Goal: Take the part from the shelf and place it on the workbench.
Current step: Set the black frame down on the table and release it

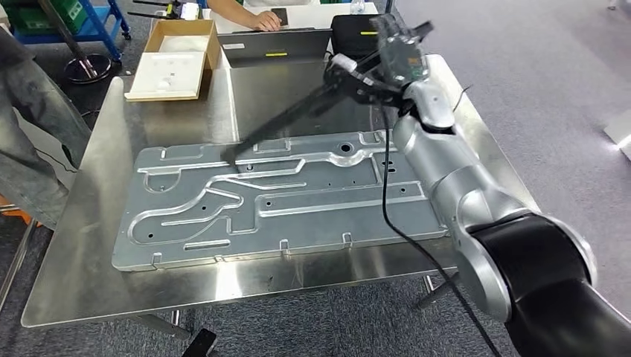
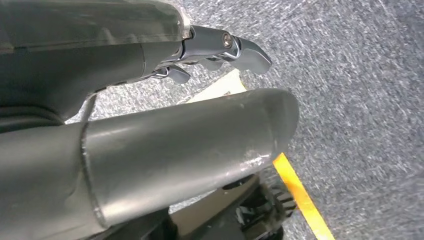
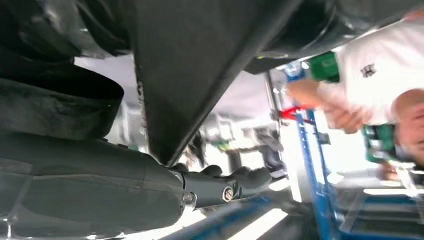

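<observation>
While my right arm reaches over the workbench, my right hand grips a long dark bar-shaped part, fingers wrapped round its upper end; the part slants down, its lower tip over the big stamped metal panel lying flat on the bench, contact unclear. Right wrist view confirms dark part clamped against palm. Left hand hangs over grey carpet, fingers curled, holding nothing. Cardboard box on far corner; a person's hand beyond it.
</observation>
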You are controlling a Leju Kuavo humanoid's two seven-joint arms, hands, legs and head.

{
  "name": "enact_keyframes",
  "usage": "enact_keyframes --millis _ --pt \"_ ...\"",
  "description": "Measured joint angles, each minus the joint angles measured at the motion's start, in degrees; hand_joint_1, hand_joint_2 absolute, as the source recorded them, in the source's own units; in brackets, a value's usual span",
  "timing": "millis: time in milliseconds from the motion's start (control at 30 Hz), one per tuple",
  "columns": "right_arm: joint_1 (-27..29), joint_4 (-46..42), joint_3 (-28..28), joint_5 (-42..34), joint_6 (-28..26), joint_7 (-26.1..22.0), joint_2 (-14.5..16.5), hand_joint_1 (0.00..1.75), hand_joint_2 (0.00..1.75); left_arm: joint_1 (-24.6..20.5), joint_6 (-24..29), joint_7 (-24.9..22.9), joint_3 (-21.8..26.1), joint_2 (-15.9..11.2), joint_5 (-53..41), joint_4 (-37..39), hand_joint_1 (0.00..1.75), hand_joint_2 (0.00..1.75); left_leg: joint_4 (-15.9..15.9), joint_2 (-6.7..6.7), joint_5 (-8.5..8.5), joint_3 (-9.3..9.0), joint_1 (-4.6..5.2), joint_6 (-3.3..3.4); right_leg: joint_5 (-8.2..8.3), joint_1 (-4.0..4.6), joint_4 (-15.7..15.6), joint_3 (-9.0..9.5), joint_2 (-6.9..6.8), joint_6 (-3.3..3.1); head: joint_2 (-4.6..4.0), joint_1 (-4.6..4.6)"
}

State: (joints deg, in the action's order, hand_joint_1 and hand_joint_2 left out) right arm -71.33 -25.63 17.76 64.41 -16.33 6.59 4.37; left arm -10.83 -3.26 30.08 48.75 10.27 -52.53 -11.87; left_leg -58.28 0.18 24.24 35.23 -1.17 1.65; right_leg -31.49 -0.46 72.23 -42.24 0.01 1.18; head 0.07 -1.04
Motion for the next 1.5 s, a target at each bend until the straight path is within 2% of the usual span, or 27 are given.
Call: enact_keyframes --millis 33,67,100,133,200,233,367,433,500,533,567,600,667,733,833,900,933,1000,1033,1067,1100,1167,1233,1300,1400,1433,1500 --pt "0.41 -0.13 1.33 2.98 -0.82 0.84 -0.38 0.0 0.0 -0.05 -0.01 -0.01 -0.06 0.05 -0.05 0.0 0.0 0.0 -0.04 0.11 0.03 0.02 -0.01 0.04 -0.38 -0.17 2.07 -1.03 -0.02 0.18 0.0 0.01" --pt "0.64 -0.2 2.87 5.6 -1.57 1.69 -0.92 0.0 0.0 -0.1 -0.02 -0.02 -0.16 0.11 -0.14 0.0 0.0 0.0 -0.11 0.11 0.05 0.04 -0.04 0.06 0.32 -0.36 2.15 -1.08 -0.04 0.3 0.0 0.01" --pt "0.74 -0.31 4.17 7.21 -2.01 2.1 -1.4 0.0 0.0 -0.14 -0.02 -0.04 -0.28 0.21 -0.22 0.0 0.0 0.0 -0.19 0.02 0.09 0.03 -0.08 0.03 1.95 -0.56 0.06 -0.02 -0.05 0.34 0.0 0.01" --pt "0.76 -0.44 4.94 7.94 -2.27 2.26 -1.86 0.0 0.0 -0.15 -0.02 -0.07 -0.39 0.33 -0.27 0.0 0.0 0.0 -0.29 -0.15 0.16 0.0 -0.12 -0.05 4.05 -0.7 -3.59 1.8 -0.06 0.3 0.0 0.0" --pt "0.61 -0.67 5.62 8.09 -2.43 2.27 -2.48 0.0 0.0 -0.16 -0.01 -0.11 -0.59 0.54 -0.3 0.0 0.0 0.0 -0.54 -0.44 0.31 0.16 0.02 -0.51 6.49 -0.61 -10.28 5.08 -0.05 0.04 0.01 0.02" --pt "0.61 -0.82 5.89 7.29 -1.86 1.59 -2.58 0.0 0.0 -0.19 0.0 -0.13 -0.68 0.6 -0.29 0.0 0.0 0.0 -0.59 -0.5 0.33 0.26 0.1 -0.82 6.78 -0.47 -11.97 5.79 -0.01 -0.11 0.01 0.04" --pt "1.24 -1.45 4.82 -1.7 1.59 -1.14 -2.16 0.0 0.0 -0.25 -0.01 -0.13 -0.92 0.63 -0.02 0.0 0.0 0.0 -1.02 -0.43 0.92 0.52 -0.03 -2.15 6.88 -0.42 -13.0 6.03 0.16 -1.32 -0.01 0.06" --pt "1.44 -1.71 3.62 -3.76 1.19 -0.74 -1.77 0.0 0.0 -0.26 -0.01 -0.11 -0.97 0.62 0.2 0.0 0.0 0.0 -5.5 -0.4 3.69 2.44 -0.1 -2.55 7.05 -0.62 -13.32 6.19 0.07 -1.98 -0.01 0.07" --pt "1.62 -1.82 2.28 -4.37 1.86 -0.01 -1.52 0.0 0.0 -0.18 0.0 -0.11 -1.03 0.62 0.28 0.0 0.0 0.0 -13.0 -0.38 7.0 5.8 -0.09 -2.75 7.0 -0.45 -13.32 6.2 0.01 -2.34 -0.01 0.07" --pt "1.82 -1.87 2.12 -4.23 2.2 0.12 -1.4 0.0 0.0 -0.13 0.0 -0.13 -1.1 0.62 0.29 0.0 0.0 0.0 -15.65 -0.38 7.67 7.07 -0.08 -2.77 6.97 -0.33 -13.29 6.23 0.03 -2.42 0.0 0.07" --pt "2.03 -1.93 1.94 -4.18 2.71 -0.08 -1.38 0.0 0.0 -0.1 0.01 -0.15 -1.15 0.62 0.34 0.0 0.0 0.0 -16.36 -0.38 7.28 7.47 -0.07 -2.69 6.93 -0.23 -13.25 6.27 0.06 -2.48 0.0 0.06" --pt "2.26 -2.02 1.68 -4.83 3.6 -1.04 -1.28 0.0 0.0 -0.11 0.04 -0.18 -1.2 0.62 0.45 0.0 0.0 0.0 -14.84 -0.38 5.87 6.84 -0.06 -2.53 6.88 -0.13 -13.2 6.35 0.09 -2.5 0.01 0.06" --pt "2.53 -2.13 -0.16 -9.26 6.44 -4.19 -0.84 0.0 0.0 -0.13 0.11 -0.17 -1.23 0.56 0.83 0.0 0.0 0.0 -7.49 -0.38 2.03 3.44 0.06 -1.91 6.75 0.06 -13.09 6.47 0.2 -2.44 0.0 0.05" --pt "2.73 -2.31 -1.86 -12.41 6.48 -5.95 -0.29 0.0 0.0 -0.21 0.16 -0.08 -1.23 0.44 1.06 0.0 0.0 0.0 -1.74 -0.39 0.28 0.78 0.35 -1.35 6.71 0.24 -12.96 6.27 0.31 -2.1 -0.01 0.05" --pt "2.69 -2.67 -2.41 -12.32 4.18 -5.4 -0.18 0.0 0.0 -0.15 0.13 0.1 -1.24 0.36 1.15 0.0 0.0 0.0 -0.3 -0.47 0.11 0.32 0.45 -0.82 6.8 0.22 -13.1 6.06 0.2 -1.18 0.0 0.06" --pt "2.81 -3.28 -2.39 -11.33 2.38 -3.87 -0.54 0.0 0.0 -0.01 0.14 0.17 -1.26 0.35 1.22 0.0 0.0 0.0 0.35 -0.5 -0.3 0.05 0.17 -0.21 5.56 0.17 -11.6 5.54 0.11 -0.62 0.0 0.04" --pt "3.2 -3.8 -2.38 -11.55 1.08 -3.87 -0.69 0.0 0.0 0.0 0.16 0.22 -1.27 0.35 1.35 0.0 0.0 0.0 0.6 -0.49 -0.45 -0.08 0.03 0.06 4.12 0.12 -9.27 4.52 0.1 -0.41 -0.01 0.02" --pt "3.88 -4.47 -2.48 -14.58 0.12 -5.09 -0.9 0.0 0.0 0.06 0.2 0.34 -1.27 0.33 1.66 0.0 0.0 0.0 0.61 -0.53 -0.46 -0.09 0.08 0.27 0.74 -0.06 -2.07 1.05 0.11 -0.09 -0.01 0.02" --pt "3.84 -4.49 -2.65 -17.03 1.18 -5.61 -0.88 0.0 0.0 0.16 0.17 0.38 -1.26 0.3 1.8 0.0 0.0 0.0 0.55 -0.49 -0.39 -0.11 0.09 0.29 -0.15 -0.16 0.98 -0.54 0.1 0.05 -0.01 0.01" --pt "3.53 -4.39 -2.61 -18.2 2.17 -5.17 -0.95 0.0 0.0 0.27 0.12 0.4 -1.26 0.27 1.79 0.0 0.0 0.0 0.44 -0.43 -0.27 -0.17 0.1 0.27 0.06 -0.26 2.28 -1.33 0.08 0.16 -0.01 0.02" --pt "3.18 -4.33 -2.12 -17.46 1.96 -4.05 -1.17 0.0 0.0 0.33 0.08 0.4 -1.26 0.24 1.63 0.0 0.0 0.0 0.3 -0.37 -0.11 -0.26 0.08 0.21 1.36 -0.36 1.4 -1.03 0.05 0.21 -0.01 0.01" --pt "3.15 -4.47 -0.35 -12.42 -2.74 -2.96 -1.96 0.0 0.0 0.25 0.01 0.27 -1.42 0.33 1.04 0.0 0.0 0.0 -0.05 -0.4 0.32 -0.4 0.03 -0.02 5.35 -0.57 -5.34 2.07 -0.01 0.13 -0.01 0.01" --pt "3.77 -4.68 -0.18 -11.65 -5.37 -5.12 -2.53 0.0 0.0 0.05 0.04 0.1 -1.66 0.5 0.85 0.0 0.0 0.0 -0.44 -0.69 0.6 -0.2 0.21 -0.46 7.28 -0.46 -11.24 4.78 -0.02 -0.15 -0.01 0.02" --pt "4.21 -4.72 -1.26 -14.05 -5.74 -5.12 -2.67 0.0 0.0 -0.02 0.09 0.04 -1.77 0.58 1.06 0.0 0.0 0.0 -0.52 -0.92 0.57 0.02 0.39 -1.0 7.16 -0.17 -12.61 5.28 0.02 -0.51 -0.01 0.04" --pt "4.55 -4.71 -0.17 -6.76 -14.28 -1.85 -3.29 0.0 0.0 0.03 0.19 0.04 -1.84 0.63 1.09 0.0 0.0 0.0 -1.56 -0.86 1.62 0.39 0.29 -1.79 7.32 -0.51 -13.18 5.7 -0.11 -1.52 -0.01 0.04" --pt "4.61 -4.71 0.28 -3.94 -16.48 -1.73 -3.52 0.0 0.0 0.04 0.24 0.03 -1.86 0.63 1.07 0.0 0.0 0.0 -3.63 -0.77 2.92 1.2 0.23 -1.99 7.4 -0.67 -13.4 5.88 -0.17 -1.9 -0.01 0.05" --pt "5.05 -4.75 0.52 -3.62 -16.81 -2.77 -3.75 0.0 0.0 0.04 0.28 -0.02 -1.9 0.63 1.07 0.0 0.0 0.0 -10.77 -0.58 6.37 4.24 0.12 -2.29 7.42 -0.63 -13.49 5.97 -0.12 -2.37 -0.01 0.07"
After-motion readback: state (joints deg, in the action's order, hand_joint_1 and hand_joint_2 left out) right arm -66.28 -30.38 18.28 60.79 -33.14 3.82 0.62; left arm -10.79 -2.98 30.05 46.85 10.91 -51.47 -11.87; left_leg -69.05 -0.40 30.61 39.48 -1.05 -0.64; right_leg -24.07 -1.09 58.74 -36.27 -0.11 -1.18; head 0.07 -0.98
